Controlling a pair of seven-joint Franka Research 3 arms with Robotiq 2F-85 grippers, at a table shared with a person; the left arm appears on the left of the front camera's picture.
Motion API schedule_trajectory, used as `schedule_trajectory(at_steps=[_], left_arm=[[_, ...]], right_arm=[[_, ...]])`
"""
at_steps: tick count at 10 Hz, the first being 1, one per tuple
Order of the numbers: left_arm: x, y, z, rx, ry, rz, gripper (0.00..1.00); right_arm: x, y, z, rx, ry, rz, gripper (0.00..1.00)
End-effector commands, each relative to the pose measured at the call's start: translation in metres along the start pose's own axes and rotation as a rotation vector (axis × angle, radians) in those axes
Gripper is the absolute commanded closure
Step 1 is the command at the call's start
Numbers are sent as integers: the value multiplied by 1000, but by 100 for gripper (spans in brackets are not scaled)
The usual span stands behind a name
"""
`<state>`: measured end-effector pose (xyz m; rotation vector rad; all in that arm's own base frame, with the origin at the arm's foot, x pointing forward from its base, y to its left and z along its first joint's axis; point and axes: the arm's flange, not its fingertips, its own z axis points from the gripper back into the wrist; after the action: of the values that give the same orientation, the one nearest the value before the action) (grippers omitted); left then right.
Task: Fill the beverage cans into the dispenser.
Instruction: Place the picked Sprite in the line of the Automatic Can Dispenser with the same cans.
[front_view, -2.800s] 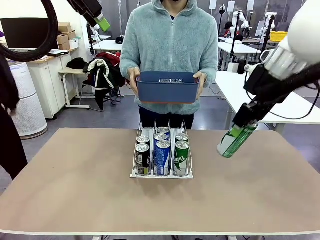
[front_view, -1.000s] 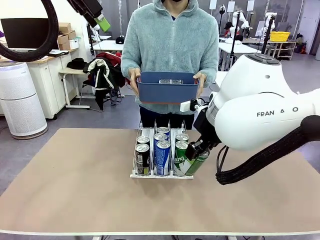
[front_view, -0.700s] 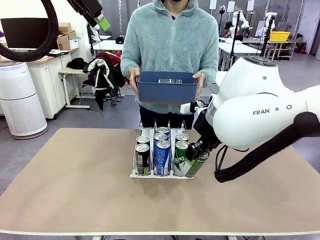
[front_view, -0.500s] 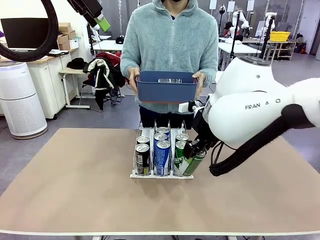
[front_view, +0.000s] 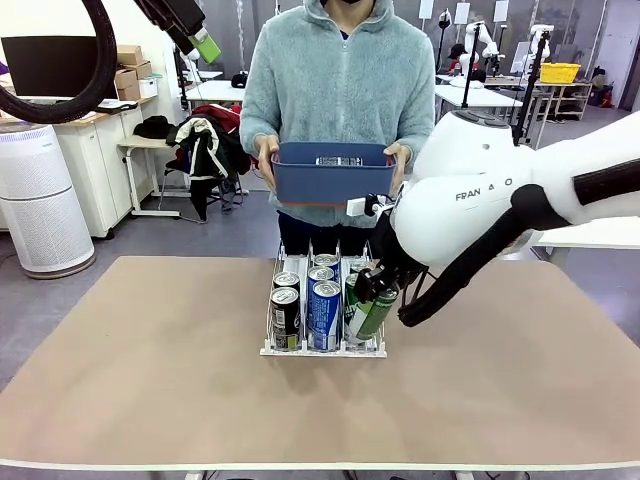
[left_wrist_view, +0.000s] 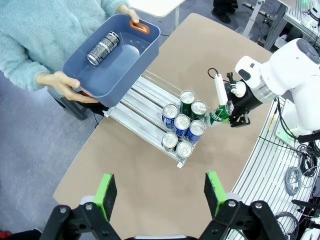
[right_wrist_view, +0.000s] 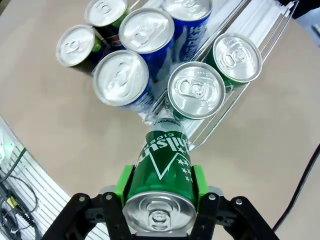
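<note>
On the desk (front_view: 150, 380), centre: dispenser (front_view: 305, 351), two cans (front_view: 326, 312) per outer lane, three in the middle, packed at the front lip. The right tool (right_wrist_view: 161, 181) holds a tilted can (right_wrist_view: 161, 160) at 4 o'clock of the dispenser, just beside the right lane's front can. At 12 o'clock, beyond the desk: bin (front_view: 333, 185), a lone can (left_wrist_view: 103, 48) lying inside.

Rack (front_view: 320, 351) front packed, seven cans (front_view: 325, 300), two to an outer lane, three in the middle; lanes behind them bare. The right gripper (right_wrist_view: 160, 181) crowds the front right corner with its tilted green can (front_view: 372, 312). The person's bin (front_view: 333, 185) hangs above the far end. Table (front_view: 140, 340) wide open either side.
</note>
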<state>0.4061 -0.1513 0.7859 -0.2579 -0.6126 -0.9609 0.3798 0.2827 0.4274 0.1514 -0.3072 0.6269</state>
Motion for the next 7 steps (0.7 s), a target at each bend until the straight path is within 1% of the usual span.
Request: schedule_trajectory(at_steps=[1,3,4,5,7], left_arm=[[-2,1,0,-6,-4,1,6],[-2,1,0,-6,-4,1,6],[-2,1,0,-6,-4,1,6],[-2,1,0,-6,-4,1,6],[-2,1,0,-6,-4,1,6]], right_arm=[[27,-12,-13,-73,-71,-16,42],[43,-27,-17,-68,-54,10,42],[45,-24,-24,-33,-20,3,42],[48,-26,-33,10,41,7,42],[54,-29,-45,24,107,19,42]])
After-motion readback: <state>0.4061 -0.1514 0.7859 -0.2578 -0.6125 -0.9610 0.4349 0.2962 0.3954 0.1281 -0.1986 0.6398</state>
